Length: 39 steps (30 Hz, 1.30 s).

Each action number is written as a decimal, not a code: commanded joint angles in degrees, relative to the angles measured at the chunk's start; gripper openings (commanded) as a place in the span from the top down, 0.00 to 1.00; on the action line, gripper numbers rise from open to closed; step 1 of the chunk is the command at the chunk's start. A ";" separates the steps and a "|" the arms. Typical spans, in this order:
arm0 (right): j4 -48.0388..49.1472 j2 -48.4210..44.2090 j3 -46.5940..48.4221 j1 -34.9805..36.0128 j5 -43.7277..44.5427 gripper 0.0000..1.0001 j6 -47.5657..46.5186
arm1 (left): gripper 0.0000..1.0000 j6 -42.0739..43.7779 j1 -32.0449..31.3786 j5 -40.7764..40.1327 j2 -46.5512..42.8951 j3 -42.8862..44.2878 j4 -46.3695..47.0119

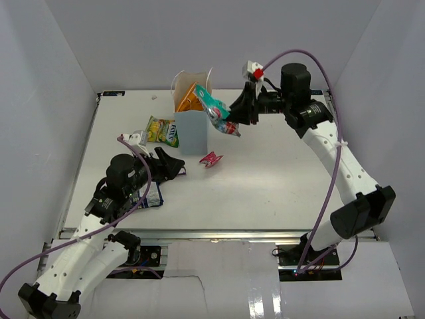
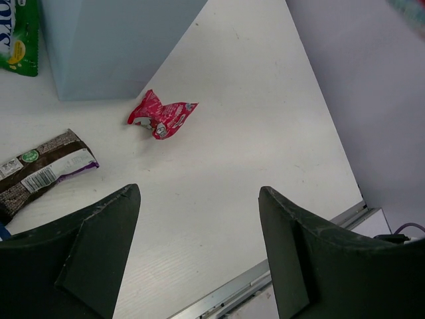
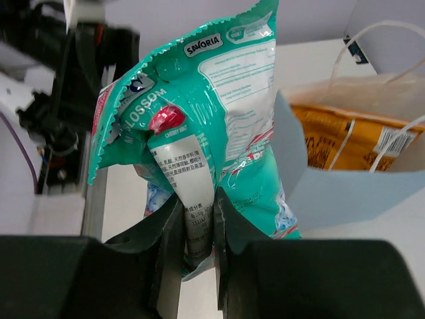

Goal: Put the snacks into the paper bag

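Note:
The light-blue paper bag (image 1: 192, 131) stands at the table's back middle with the orange chip bag (image 1: 190, 99) inside it. My right gripper (image 1: 230, 118) is shut on the teal pouch (image 1: 215, 108) and holds it in the air at the bag's right rim. In the right wrist view the teal pouch (image 3: 212, 100) is pinched between my fingers (image 3: 198, 226), with the paper bag (image 3: 345, 193) and orange chip bag (image 3: 342, 136) just beyond. My left gripper (image 1: 174, 166) is open and empty above the table. The red-pink wrapper (image 2: 161, 115), dark brown bar (image 2: 43, 169) and yellow-green pouch (image 1: 163, 131) lie near the bag.
A blue pouch (image 1: 153, 195) lies partly under my left arm. White walls enclose the table on three sides. The table's metal front edge (image 2: 265, 279) runs well in front of my left gripper. A small white object (image 1: 135, 137) lies behind the yellow-green pouch.

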 commanded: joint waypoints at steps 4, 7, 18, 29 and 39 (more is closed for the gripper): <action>24.83 14.26 19.64 4.20 9.52 0.92 30.08 | 0.18 -0.16 0.16 -1.53 -0.16 0.12 -1.69; 24.66 24.09 27.76 6.75 15.50 0.92 32.81 | 0.18 -0.42 0.16 -2.23 -0.95 -0.32 -1.96; 34.68 29.22 26.91 9.92 37.74 0.92 33.00 | 0.17 0.10 0.16 -3.64 -4.55 -1.11 -3.36; 36.34 26.76 15.14 9.92 42.49 0.92 25.61 | 0.15 2.91 0.16 -6.19 -4.29 -0.94 -4.15; 37.75 23.07 8.46 9.92 42.41 0.57 23.85 | 0.15 3.27 0.16 -6.54 -2.18 -0.24 -2.92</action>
